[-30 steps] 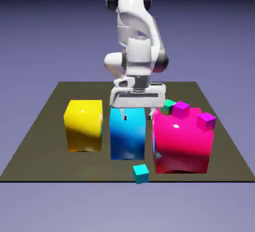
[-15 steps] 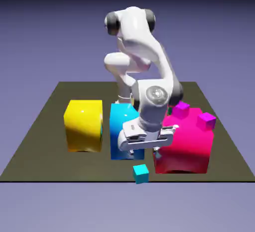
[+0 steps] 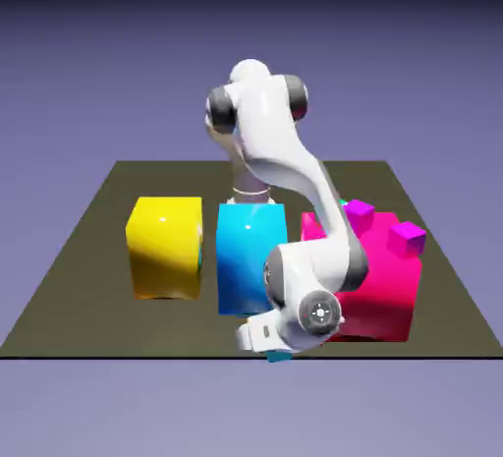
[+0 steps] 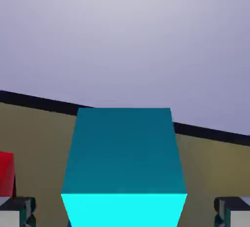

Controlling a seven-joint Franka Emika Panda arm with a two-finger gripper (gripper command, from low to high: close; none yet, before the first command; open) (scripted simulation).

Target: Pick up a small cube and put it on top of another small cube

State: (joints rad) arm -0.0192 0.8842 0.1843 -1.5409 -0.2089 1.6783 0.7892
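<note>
1. At the worktop's near edge, about 6 o'clock from the big cyan block, the small cube sat under your end effector.
2. Your end effector was open, its fingertips straddling the small cube without touching.
3. You needed to stay centred and close evenly, I judged.

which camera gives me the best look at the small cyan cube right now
The hand view: the small cyan cube fills its lower middle, between the open hand's fingertips. In the exterior view the hand hides all but a sliver of it.
</note>
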